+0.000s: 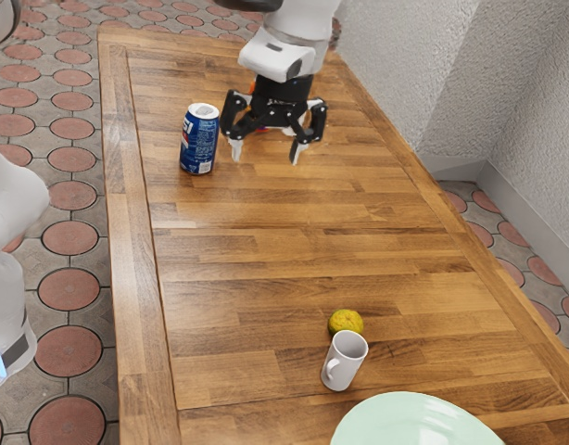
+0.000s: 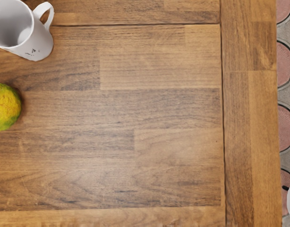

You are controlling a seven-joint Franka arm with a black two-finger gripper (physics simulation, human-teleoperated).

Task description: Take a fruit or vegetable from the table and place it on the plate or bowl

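Note:
A small yellow-green fruit [image 1: 346, 322] lies on the wooden table [image 1: 266, 241] near its front end, just behind a white mug [image 1: 344, 360]. A pale green plate [image 1: 410, 424] shows at the lower edge, in front of the mug. My black gripper [image 1: 266, 153] hangs open over the far part of the table, well away from the fruit, with nothing between its fingers. In the wrist view the fruit [image 2: 5, 107] and the mug [image 2: 21, 28] sit close together at one side, apart from each other.
A blue soda can [image 1: 199, 138] stands upright just to the exterior view's left of the gripper. A grey wall [image 1: 414, 56] borders the table's far right side. The table's edge strip [image 2: 249, 113] meets a tiled floor [image 1: 62, 185].

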